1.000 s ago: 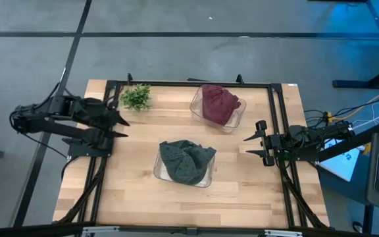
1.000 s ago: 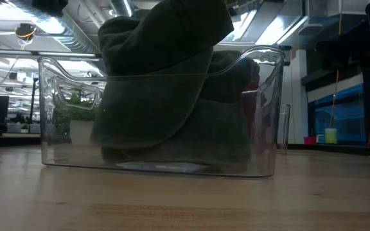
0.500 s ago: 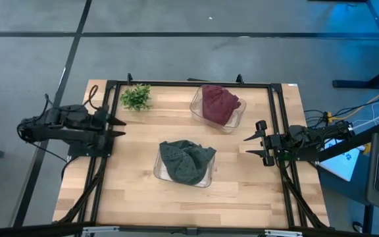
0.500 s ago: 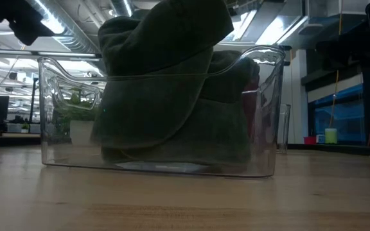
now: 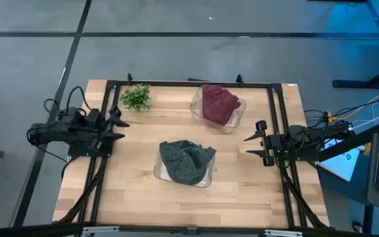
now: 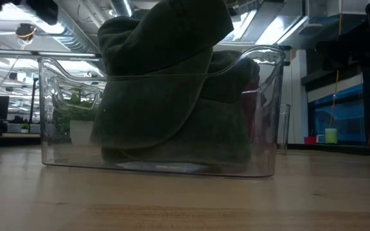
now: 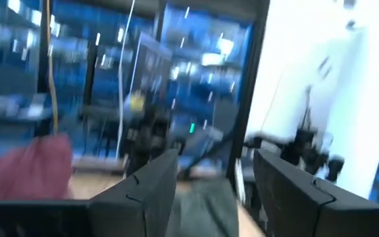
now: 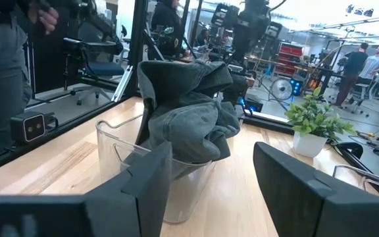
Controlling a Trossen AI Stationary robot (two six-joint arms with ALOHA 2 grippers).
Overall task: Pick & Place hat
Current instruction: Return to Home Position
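Observation:
A grey-green hat (image 5: 185,160) lies crumpled in a clear plastic bin (image 5: 161,172) near the table's middle; it fills the low view (image 6: 172,96) and shows in the right wrist view (image 8: 186,118). A dark red hat (image 5: 218,103) sits in a second clear bin (image 5: 196,103) toward the far edge. My left gripper (image 5: 118,129) hovers open over the table's left edge, pointing right. My right gripper (image 5: 251,146) waits open at the right edge, pointing left at the grey-green hat.
A small potted plant (image 5: 136,97) stands at the far left corner of the table. A black metal frame (image 5: 189,83) runs along the table's edges. Bare wood lies along the near side and between the bins and both arms. People move in the room beyond.
My left arm has risen a little and turned its gripper, which is still over the left frame rail. Both hats and my right arm have stayed where they were.

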